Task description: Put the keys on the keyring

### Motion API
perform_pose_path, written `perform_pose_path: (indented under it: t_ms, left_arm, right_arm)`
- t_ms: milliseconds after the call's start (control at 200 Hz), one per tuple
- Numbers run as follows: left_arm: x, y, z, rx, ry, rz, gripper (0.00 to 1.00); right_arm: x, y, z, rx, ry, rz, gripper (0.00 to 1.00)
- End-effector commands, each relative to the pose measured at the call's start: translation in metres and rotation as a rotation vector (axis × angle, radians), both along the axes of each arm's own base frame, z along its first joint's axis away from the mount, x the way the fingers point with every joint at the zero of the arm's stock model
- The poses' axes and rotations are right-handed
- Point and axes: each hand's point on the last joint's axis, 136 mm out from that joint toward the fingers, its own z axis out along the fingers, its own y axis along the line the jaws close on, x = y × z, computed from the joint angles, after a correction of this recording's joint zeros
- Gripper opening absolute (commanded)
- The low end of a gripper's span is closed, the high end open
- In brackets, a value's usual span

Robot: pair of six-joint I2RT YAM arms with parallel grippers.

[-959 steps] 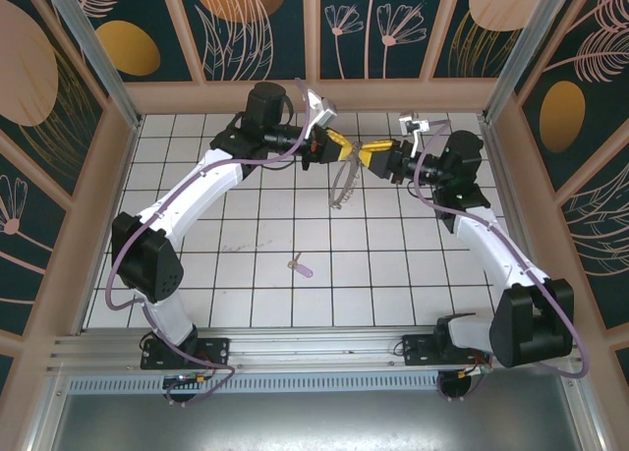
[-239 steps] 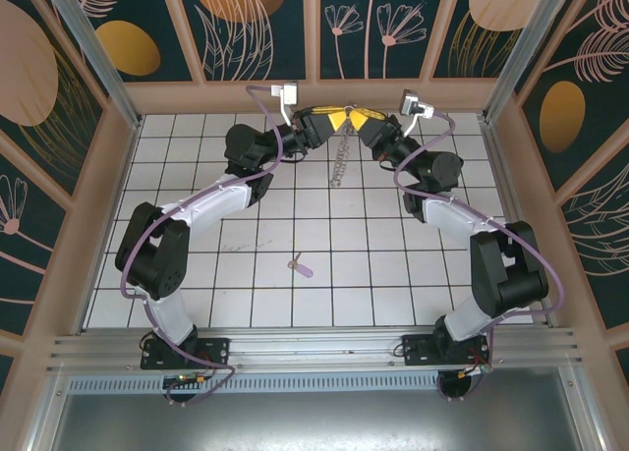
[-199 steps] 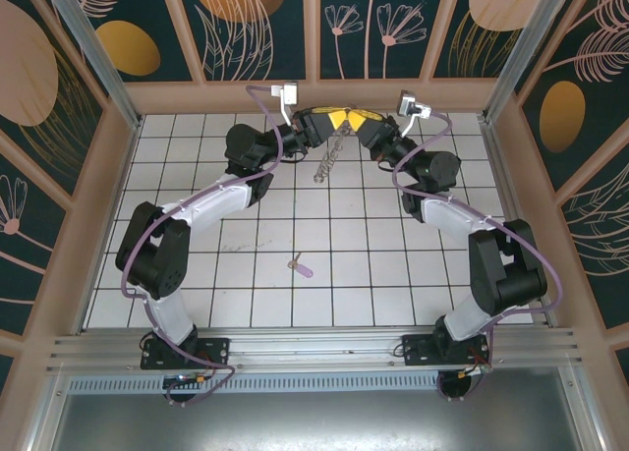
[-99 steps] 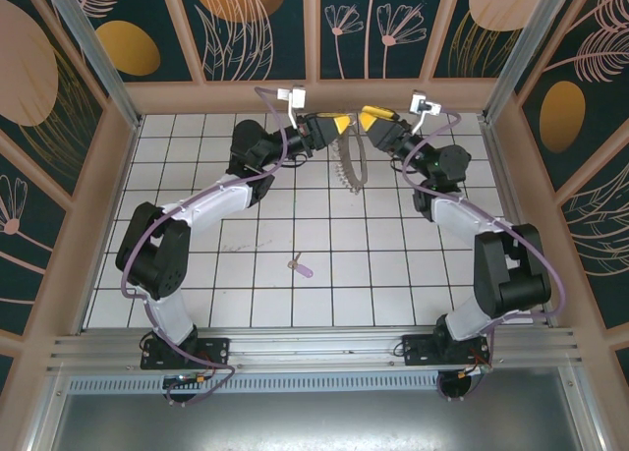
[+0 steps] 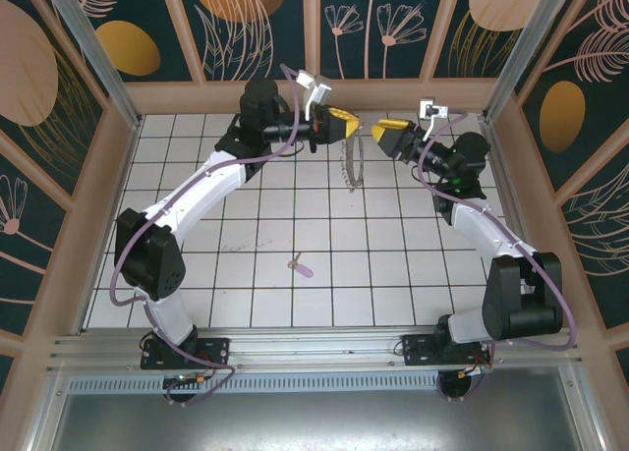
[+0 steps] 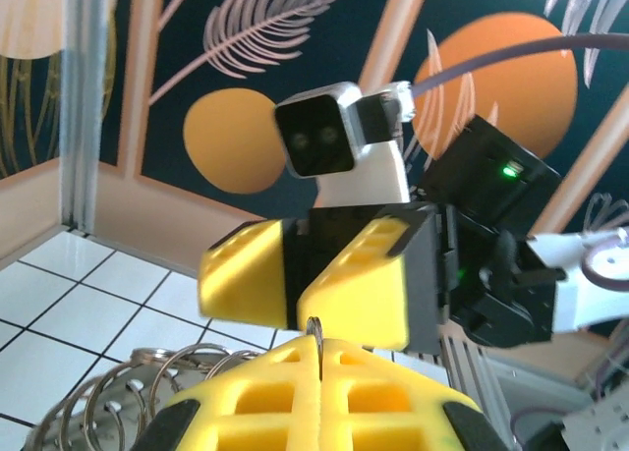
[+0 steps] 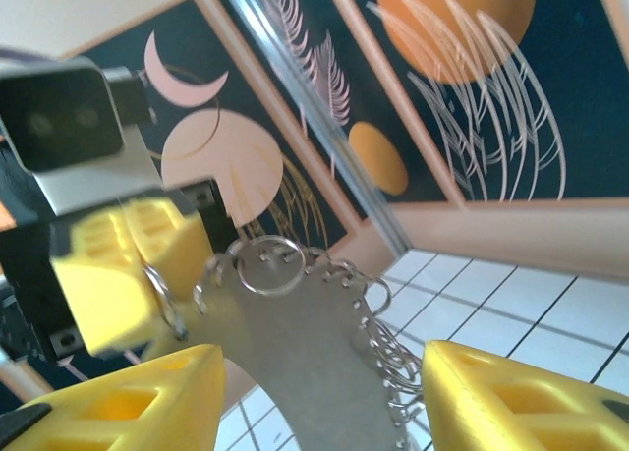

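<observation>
The keyring [image 5: 345, 164], a thin dark ring edged with small silvery links, hangs above the back of the tiled floor. My left gripper [image 5: 344, 129] is shut on its top edge. In the left wrist view a thin sliver of the keyring [image 6: 316, 331] is pinched between my left gripper's [image 6: 319, 358] yellow fingers. My right gripper [image 5: 386, 133] stands open just right of the ring, not touching it. In the right wrist view the keyring [image 7: 305, 343] looks like a flat grey band with small rings, beyond my open right gripper [image 7: 322, 372]. The lilac-headed key [image 5: 300, 266] lies on the floor, mid-front.
The white tiled floor [image 5: 393, 274] is boxed in by low wooden walls with dark leaf-patterned panels [image 5: 256, 28]. An aluminium rail [image 5: 314, 348] runs along the near edge by the arm bases. The right gripper's yellow fingers [image 6: 359, 289] face the left wrist camera closely.
The right gripper has opened, let go of the keyring and drawn back to the right. The left gripper keeps the ring and has shifted right and back; the ring now hangs from it alone.
</observation>
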Motion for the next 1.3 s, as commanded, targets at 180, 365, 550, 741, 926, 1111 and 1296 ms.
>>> perform_pose_path:
  t_ms: [180,365,550,741,926,1111,1296]
  left_arm:
    - [-0.023,-0.003,-0.008,0.06,-0.02,-0.151,0.0]
    - [-0.023,-0.003,-0.01,0.063,-0.012,-0.158,0.0]
    - [-0.023,-0.003,-0.012,0.064,-0.006,-0.162,0.0]
    - [-0.023,-0.004,-0.012,0.062,-0.003,-0.165,0.0]
    - [-0.023,-0.004,-0.012,0.06,-0.002,-0.168,0.0]
    - [-0.024,-0.004,-0.013,0.057,0.004,-0.179,0.0]
    - [-0.025,-0.005,-0.011,0.045,0.009,-0.183,0.0]
  right_arm:
    - [-0.035,0.01,0.021,-0.061,-0.13,0.147,0.45]
    - [-0.045,0.017,0.022,-0.072,-0.146,0.18,0.42]
    - [-0.05,0.024,0.025,-0.073,-0.16,0.199,0.38]
    - [-0.05,0.031,0.025,-0.075,-0.163,0.21,0.34]
    - [-0.048,0.033,0.025,-0.07,-0.165,0.214,0.25]
    - [-0.049,0.034,0.025,-0.067,-0.166,0.217,0.05]
    - [-0.05,0.034,0.028,-0.058,-0.175,0.216,0.0]
